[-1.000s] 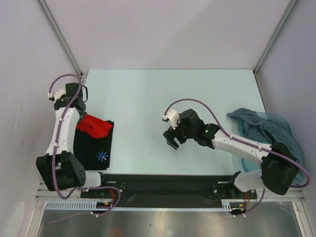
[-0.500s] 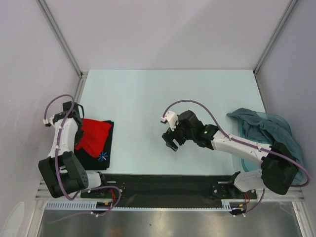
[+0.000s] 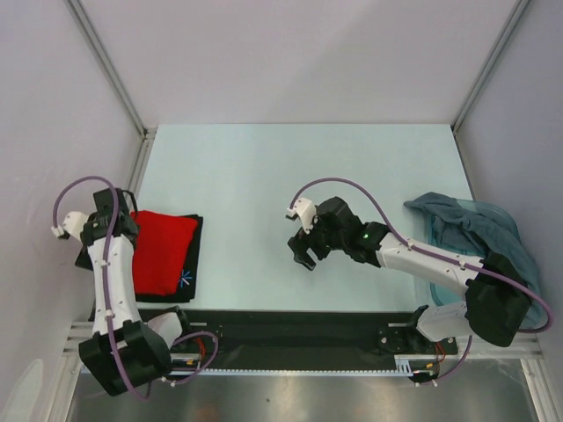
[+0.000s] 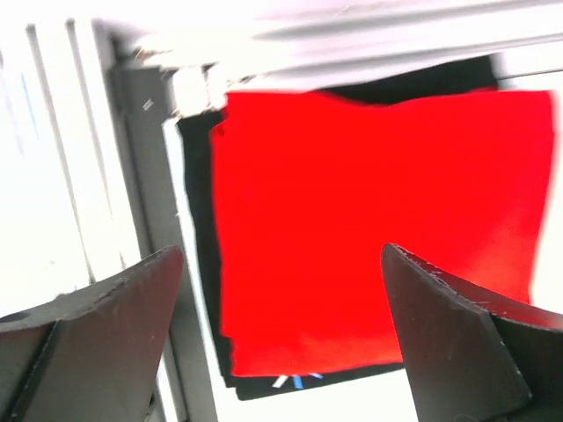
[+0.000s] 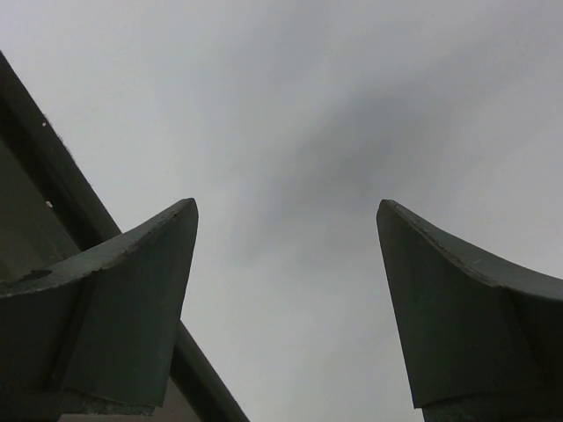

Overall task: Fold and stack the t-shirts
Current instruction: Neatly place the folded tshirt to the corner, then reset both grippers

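A red t-shirt (image 3: 164,251) lies folded flat on top of a folded black t-shirt (image 3: 196,246), whose blue-white starburst (image 3: 184,280) peeks out at the near edge. Both sit at the table's left side. My left gripper (image 3: 117,225) hovers over the pile's left edge. In the left wrist view it is open (image 4: 281,255), with the red t-shirt (image 4: 369,211) below and nothing between its fingers. A crumpled teal-grey t-shirt (image 3: 475,230) lies at the far right. My right gripper (image 3: 304,253) stands open mid-table and holds nothing (image 5: 286,207).
The teal-grey cloth rests partly on a clear tray (image 3: 447,292) at the right edge. A metal rail (image 4: 145,176) runs along the table's left side, close to the pile. Dark base plates (image 3: 290,330) span the near edge.
My left gripper has opened and let go of the red t-shirt, which now lies spread flat over the black one. The left arm drew back toward the left edge. The right arm has barely moved.
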### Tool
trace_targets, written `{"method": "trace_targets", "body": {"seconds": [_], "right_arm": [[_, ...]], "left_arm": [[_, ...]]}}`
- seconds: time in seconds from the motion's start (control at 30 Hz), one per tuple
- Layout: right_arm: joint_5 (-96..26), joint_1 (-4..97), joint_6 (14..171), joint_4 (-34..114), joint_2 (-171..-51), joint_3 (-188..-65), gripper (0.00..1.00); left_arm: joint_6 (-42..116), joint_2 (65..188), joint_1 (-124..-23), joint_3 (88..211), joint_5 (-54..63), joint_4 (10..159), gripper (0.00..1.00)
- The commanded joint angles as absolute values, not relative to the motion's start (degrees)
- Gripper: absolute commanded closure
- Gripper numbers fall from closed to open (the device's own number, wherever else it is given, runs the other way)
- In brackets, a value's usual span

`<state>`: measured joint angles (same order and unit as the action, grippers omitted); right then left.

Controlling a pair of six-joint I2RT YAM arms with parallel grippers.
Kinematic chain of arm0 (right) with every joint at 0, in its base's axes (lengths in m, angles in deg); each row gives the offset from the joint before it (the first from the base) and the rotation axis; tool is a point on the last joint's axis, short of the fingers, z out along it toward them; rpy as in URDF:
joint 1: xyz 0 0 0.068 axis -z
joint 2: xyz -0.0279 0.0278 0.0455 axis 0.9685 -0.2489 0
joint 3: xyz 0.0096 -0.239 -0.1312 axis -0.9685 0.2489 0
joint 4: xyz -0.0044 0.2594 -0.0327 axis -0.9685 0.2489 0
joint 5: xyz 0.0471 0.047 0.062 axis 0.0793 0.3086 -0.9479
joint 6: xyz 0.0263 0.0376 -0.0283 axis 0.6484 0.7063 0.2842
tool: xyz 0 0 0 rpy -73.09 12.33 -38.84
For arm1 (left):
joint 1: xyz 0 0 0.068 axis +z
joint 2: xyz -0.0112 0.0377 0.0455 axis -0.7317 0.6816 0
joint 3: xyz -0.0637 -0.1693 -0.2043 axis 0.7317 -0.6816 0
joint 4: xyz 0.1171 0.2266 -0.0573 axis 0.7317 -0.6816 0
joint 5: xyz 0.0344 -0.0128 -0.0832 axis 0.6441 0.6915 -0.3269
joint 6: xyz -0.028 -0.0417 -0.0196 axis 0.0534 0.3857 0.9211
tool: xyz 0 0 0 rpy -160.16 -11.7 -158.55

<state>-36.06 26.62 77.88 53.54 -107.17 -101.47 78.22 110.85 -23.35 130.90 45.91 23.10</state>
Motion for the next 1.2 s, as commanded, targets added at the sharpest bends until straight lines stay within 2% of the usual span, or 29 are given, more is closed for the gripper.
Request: {"method": "trace_targets", "body": {"seconds": [0.0,0.17,0.2,0.3,0.33,0.4,0.57,0.67,0.83,0.9,0.93,1.03,1.13,1.17], "right_arm": [[-38.2,26.3,81.8,50.8,-106.5,-101.1,0.13],[-39.5,26.4,87.4,47.6,-104.9,-99.2,0.13],[-39.4,26.4,90.0,45.9,-103.5,-98.7,0.12],[-37.9,26.5,95.6,41.0,-99.5,-94.4,0.11],[-37.3,26.7,100.1,40.3,-98.1,-91.6,0.01],[-34.6,27.0,105.5,35.4,-94.0,-88.2,0.0],[-29.7,27.4,125.4,25.0,-82.8,-72.2,0.0],[-23.6,26.6,136.6,16.2,-74.6,-62.7,0.0],[-11.8,20.8,146.8,11.2,-62.6,-51.5,0.0],[-7.0,17.4,156.6,15.1,-58.0,-48.0,0.01],[-5.5,16.7,159.3,16.9,-56.7,-46.9,0.0],[-1.3,12.0,162.9,21.0,-51.9,-45.6,0.0],[3.0,4.3,154.4,17.7,-50.1,-45.2,0.0],[2.5,2.0,148.5,8.1,-49.6,-44.6,0.0]], "left_arm": [[78.8,111.8,-30.4,136.0,47.7,23.6,0.0],[79.3,114.6,-46.6,135.2,37.4,32.2,0.0],[78.5,116.2,-53.6,134.6,35.0,34.6,0.0],[73.8,119.1,-66.6,134.1,30.2,44.7,0.0],[72.1,119.6,-69.2,133.8,28.2,48.4,0.0],[70.7,119.8,-75.6,130.9,24.6,53.4,0.0],[75.9,114.4,-81.0,116.0,4.3,78.5,0.0],[80.9,108.6,-82.2,104.8,-2.3,91.9,0.0],[90.2,98.6,-81.9,88.8,-7.2,109.8,0.0],[94.2,92.2,-81.3,81.5,-6.5,115.3,0.0],[99.7,90.3,-81.2,78.3,-6.0,123.2,0.0],[111.7,83.4,-81.0,65.2,-2.9,135.2,0.0],[112.7,77.5,-80.7,65.3,-5.5,135.2,0.0],[114.6,77.1,-80.6,65.4,-6.0,137.3,0.0]]}}
